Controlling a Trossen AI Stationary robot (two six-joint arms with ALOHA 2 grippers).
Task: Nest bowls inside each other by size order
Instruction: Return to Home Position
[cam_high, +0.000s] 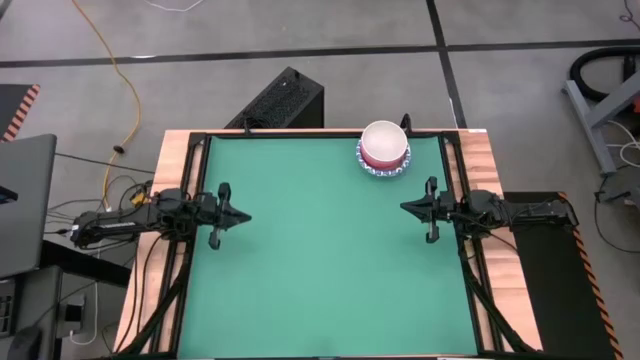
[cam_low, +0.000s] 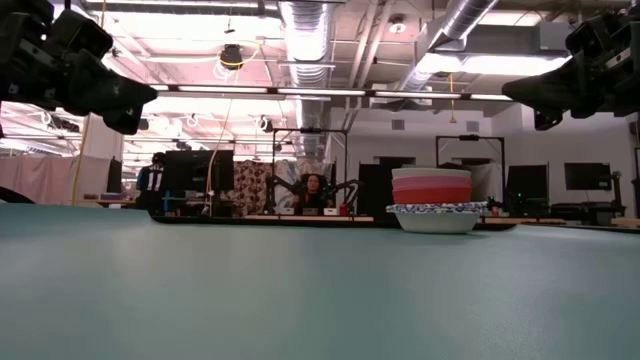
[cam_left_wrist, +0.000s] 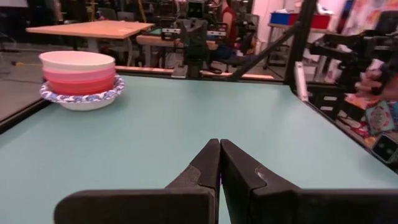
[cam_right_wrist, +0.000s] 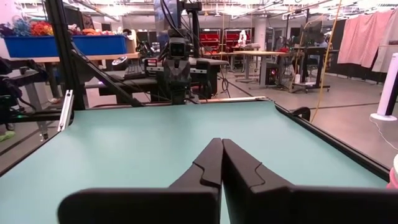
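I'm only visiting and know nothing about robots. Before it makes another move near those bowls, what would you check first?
1. Bowl stack upright, not leaning: ok.
2. Order: blue-rimmed bowl widest at the bottom, then red bowl, pink bowl, off-white bowl on top: ok.
3. How many bowls are nested inside: cannot tell.
4. Left tool shut, empty, at the left edge of the table, apart from the stack: ok.
5. Right tool shut, empty, at the right edge, apart from the stack: ok.
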